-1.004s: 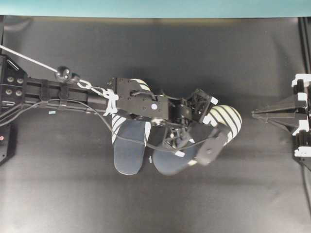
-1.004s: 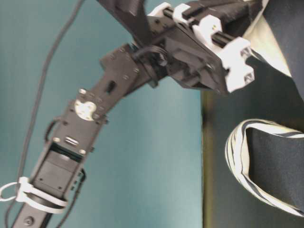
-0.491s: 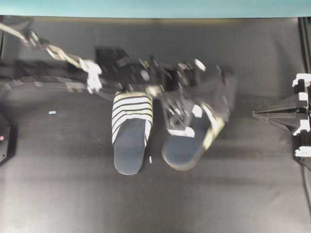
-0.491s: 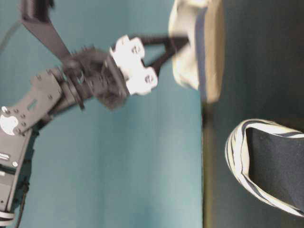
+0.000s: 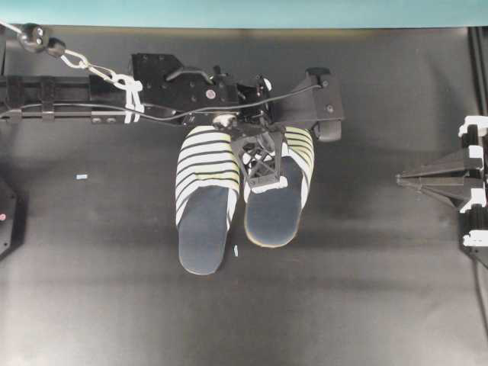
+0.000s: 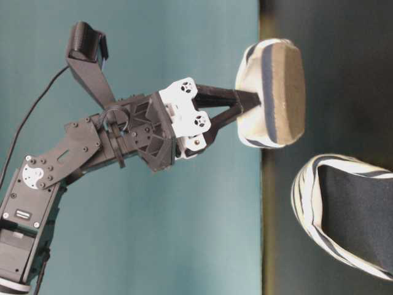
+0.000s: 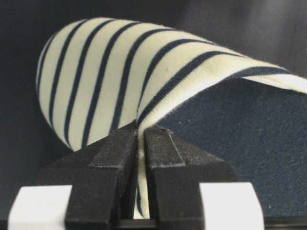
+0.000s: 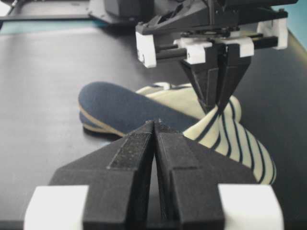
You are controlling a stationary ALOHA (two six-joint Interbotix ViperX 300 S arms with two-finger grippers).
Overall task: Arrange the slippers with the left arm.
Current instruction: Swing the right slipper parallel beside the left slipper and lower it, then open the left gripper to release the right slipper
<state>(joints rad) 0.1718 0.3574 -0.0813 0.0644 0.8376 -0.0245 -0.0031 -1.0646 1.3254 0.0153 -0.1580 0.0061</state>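
Two striped slippers are side by side, one on the black table and one held above it, toes toward the far edge. The free slipper [image 5: 202, 206] is on the left; it also shows in the table-level view [image 6: 344, 215]. My left gripper [image 5: 263, 164] is shut on the toe-cover edge of the other slipper [image 5: 278, 202], pinching the striped fabric [image 7: 120, 72] between its fingers. The right wrist view shows that gripper [image 8: 218, 103] pulling the toe cover up while the slipper's heel [image 8: 120, 108] is off the table too. My right gripper [image 5: 404, 179] is shut and empty at the right edge.
A small white scrap [image 5: 236, 250] lies by the slippers' heels and a pale fleck [image 5: 81, 177] at the left. The teal wall [image 5: 244, 11] borders the table's far edge. The left arm [image 5: 91, 99] with its cables spans the upper left.
My left gripper has swung the held slipper from a tilted position at the right to a position next to the other slipper, parallel to it. The right arm has not moved.
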